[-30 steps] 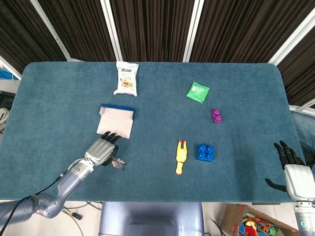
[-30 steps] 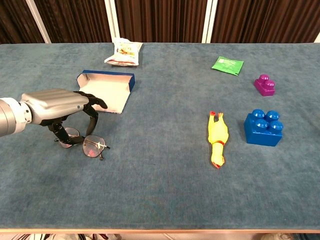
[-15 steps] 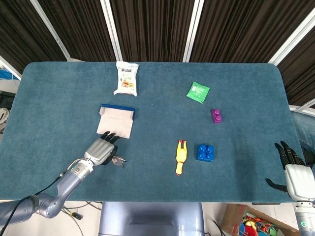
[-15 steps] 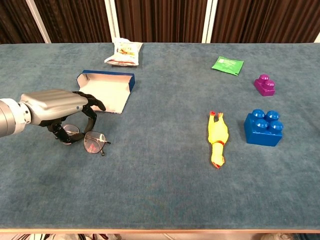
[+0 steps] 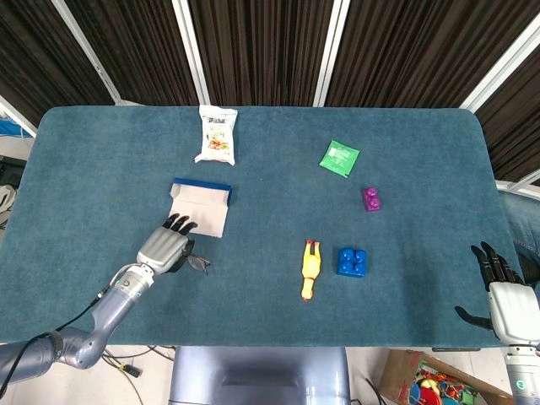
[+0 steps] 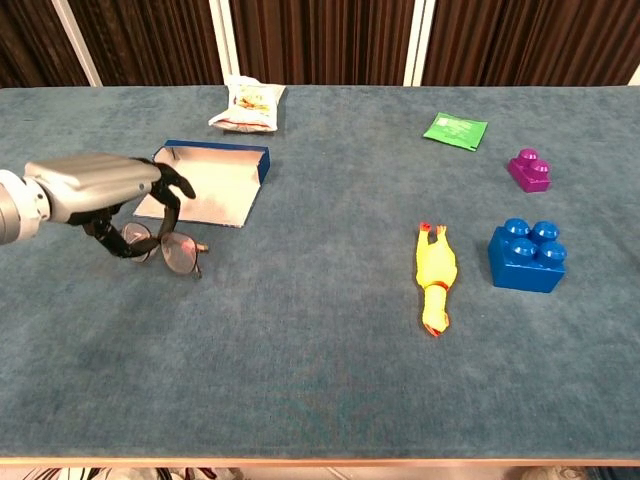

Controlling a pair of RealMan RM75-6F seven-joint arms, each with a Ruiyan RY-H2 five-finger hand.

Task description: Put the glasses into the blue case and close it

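- The left robot hand (image 6: 105, 190) holds the glasses (image 6: 165, 250) from above, its fingers curled down around the frame. In the chest view the glasses hang under the hand at the left of the frame; whether they are fully off the tabletop (image 6: 320, 380) I cannot tell.
- The blue case (image 6: 215, 180) lies open just up and to the right of this hand in the chest view, very near. Its long axis runs roughly left to right in the picture. The coming move is, I judge, a short carry that way.
- The case shows only its pale lining; nothing is inside it.
- The right robot hand (image 5: 502, 295) is at the lower right edge in the head view, fingers spread and holding nothing, well apart from the case. The left hand is much nearer.
- The snack bag (image 6: 245, 105), yellow rubber chicken (image 6: 433, 275) and blue block (image 6: 525, 255) lie away from this path.
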